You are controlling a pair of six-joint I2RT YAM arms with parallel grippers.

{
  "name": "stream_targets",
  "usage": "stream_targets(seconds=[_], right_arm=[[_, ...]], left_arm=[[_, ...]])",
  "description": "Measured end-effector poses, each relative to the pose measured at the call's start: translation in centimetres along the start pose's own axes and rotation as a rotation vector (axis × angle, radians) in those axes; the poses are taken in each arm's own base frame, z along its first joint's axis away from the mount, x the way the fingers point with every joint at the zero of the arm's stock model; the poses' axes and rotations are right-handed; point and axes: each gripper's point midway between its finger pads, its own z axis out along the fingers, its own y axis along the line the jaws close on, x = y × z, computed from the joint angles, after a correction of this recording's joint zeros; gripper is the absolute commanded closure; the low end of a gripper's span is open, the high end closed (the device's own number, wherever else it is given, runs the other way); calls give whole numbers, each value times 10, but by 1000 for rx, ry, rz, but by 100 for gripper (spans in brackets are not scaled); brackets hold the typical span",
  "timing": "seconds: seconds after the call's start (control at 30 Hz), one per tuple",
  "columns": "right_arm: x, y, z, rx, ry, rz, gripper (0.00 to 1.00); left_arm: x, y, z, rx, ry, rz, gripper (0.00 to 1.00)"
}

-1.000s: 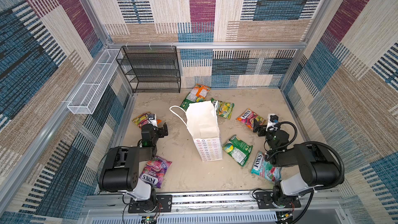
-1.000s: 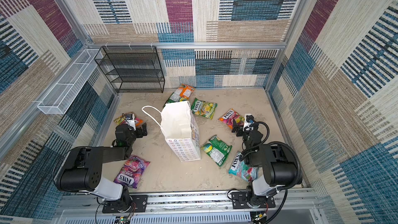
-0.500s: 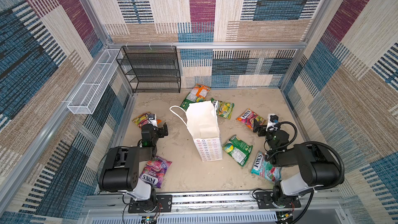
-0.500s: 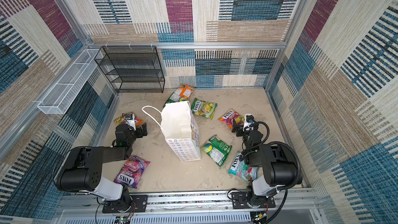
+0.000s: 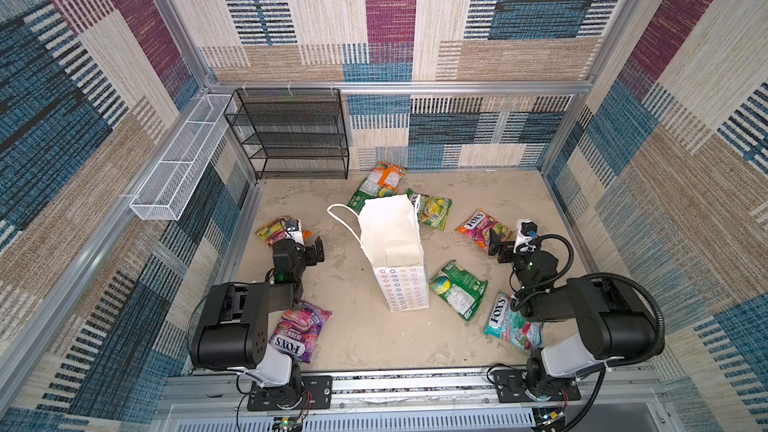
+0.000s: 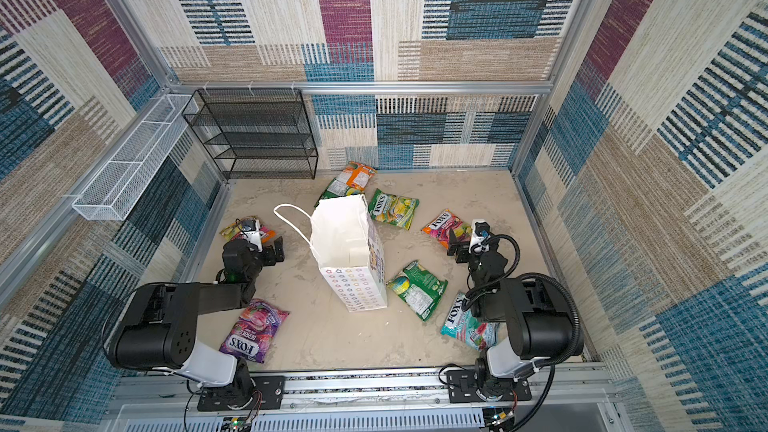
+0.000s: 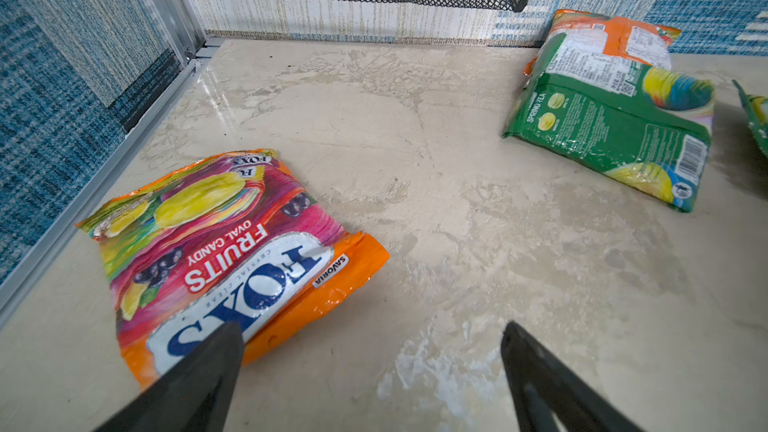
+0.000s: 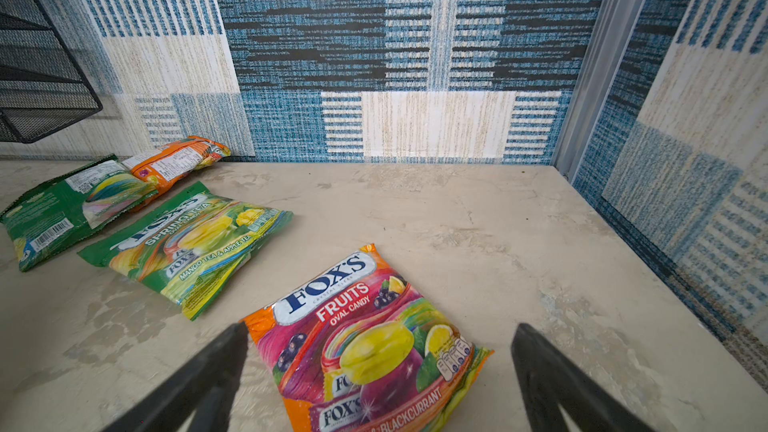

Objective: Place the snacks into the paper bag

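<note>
Where the bag [image 5: 401, 288] stands upright at mid-table, its mouth is open and only white paper is seen inside. The snacks [image 5: 457, 288], flat glossy plastic packets, are laid on the mottled beige table [image 5: 361, 338] around it: a purple packet [image 5: 299, 332] near the front left corner, a teal packet [image 5: 513, 324] near the front right, the rest toward the sides and back edge. The left gripper [image 7: 372, 326] is spread wide and holds nothing; one finger overlaps a Fruits packet [image 7: 232, 243], contact undeterminable. The right gripper [image 8: 382, 326] is equally wide and empty, with a second Fruits packet [image 8: 365, 338] seen between its fingers in the wrist view.
</note>
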Motion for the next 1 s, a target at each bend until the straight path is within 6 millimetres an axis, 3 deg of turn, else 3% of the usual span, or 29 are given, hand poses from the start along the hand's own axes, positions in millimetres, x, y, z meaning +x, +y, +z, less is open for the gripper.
stream_targets(seconds=[0.1, 0.17, 0.23, 0.3, 0.5, 0.57, 0.67, 0.73, 0.87, 1.0], right_arm=[[-2, -3, -1, 12, -2, 1, 0], [-14, -11, -3, 66, -8, 24, 0], [-46, -21, -3, 120, -66, 54, 0], [-78, -28, -7, 158, -126, 98, 0], [-162, -53, 2, 294, -150, 338, 0], [-177, -57, 4, 315, -141, 404, 0], [-179, -58, 5, 335, -62, 507, 0], [-182, -48, 6, 289, -9, 550, 0], [-189, -14, 1, 131, 82, 602, 0], [-206, 41, -8, -34, 183, 614, 0]], left_arm=[[-10, 4, -5, -30, 8, 0, 1], [-43, 11, -11, -77, -18, -14, 1], [-82, 19, -22, -123, -72, -58, 1], [-103, 24, -35, -155, -73, -128, 1], [-116, 22, -68, -168, 83, -369, 1], [-107, 20, -84, -172, 161, -441, 1], [-97, 14, -111, -164, 283, -524, 1], [-87, 7, -129, -149, 366, -573, 1], [-35, -2, -169, -191, 595, -647, 1], [20, -5, -208, -275, 785, -739, 1]])
